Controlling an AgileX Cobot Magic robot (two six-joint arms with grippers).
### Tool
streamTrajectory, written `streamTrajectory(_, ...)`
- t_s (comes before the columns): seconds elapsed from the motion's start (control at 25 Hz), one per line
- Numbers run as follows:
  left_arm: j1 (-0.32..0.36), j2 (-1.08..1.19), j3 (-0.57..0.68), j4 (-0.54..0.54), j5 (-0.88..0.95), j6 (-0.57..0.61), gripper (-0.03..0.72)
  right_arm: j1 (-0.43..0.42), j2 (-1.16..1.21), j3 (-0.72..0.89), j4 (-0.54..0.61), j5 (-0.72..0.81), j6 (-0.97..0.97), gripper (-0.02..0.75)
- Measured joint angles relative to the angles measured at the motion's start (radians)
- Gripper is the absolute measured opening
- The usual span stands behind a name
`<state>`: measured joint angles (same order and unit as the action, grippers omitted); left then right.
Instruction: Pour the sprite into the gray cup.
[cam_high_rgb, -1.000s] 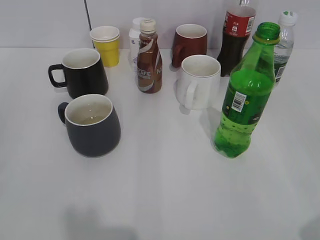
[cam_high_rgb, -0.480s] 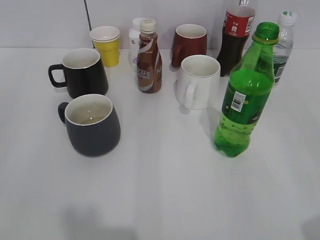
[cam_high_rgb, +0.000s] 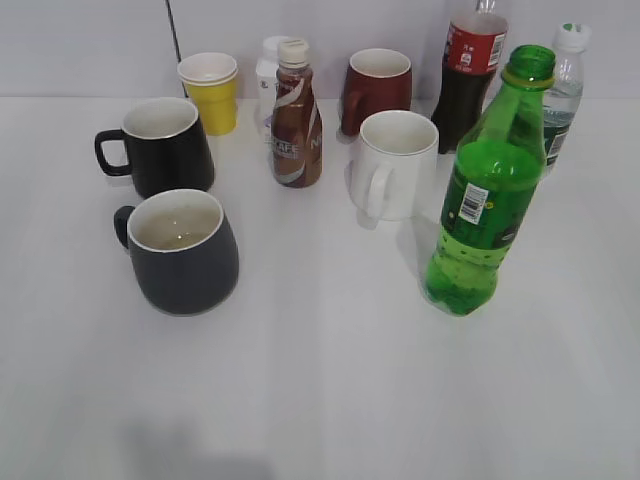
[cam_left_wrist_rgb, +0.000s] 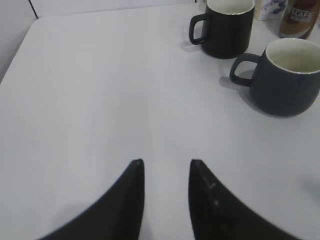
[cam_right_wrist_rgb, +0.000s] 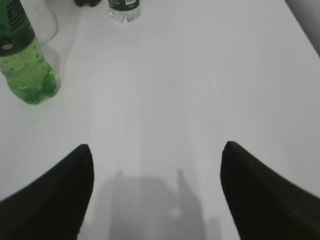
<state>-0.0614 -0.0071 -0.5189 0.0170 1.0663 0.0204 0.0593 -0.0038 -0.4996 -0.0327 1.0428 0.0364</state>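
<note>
Exterior view, sprite: stands upright and capped on the white desk, just right of and nearer than the white mug.
Exterior view, gray cup: well to the left of the sprite, handle pointing left, off-white inside showing; the black mug sits just behind it.
Exterior view, others: brown coffee bottle between the black mug and the white mug; yellow cup, maroon mug, cola bottle and water bottle line the back, all behind the sprite.
Exterior view, my arms: neither shows here.
Left wrist view, my left gripper: jaws set narrow, a slim gap between them, nothing held, over bare desk; the gray cup lies far ahead and to the right, black mug beyond it.
Right wrist view, my right gripper: jaws spread wide and empty above bare desk; the sprite stands ahead at far left, apart from me.
</note>
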Motion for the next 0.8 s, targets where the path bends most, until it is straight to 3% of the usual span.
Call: streamTrajectory(0.8, 0.001, -0.001, 0.0, 0.0, 0.001, 0.0, 0.237, -0.006, -0.005, 0.0, 0.033, -0.002, 0.002, 0.592)
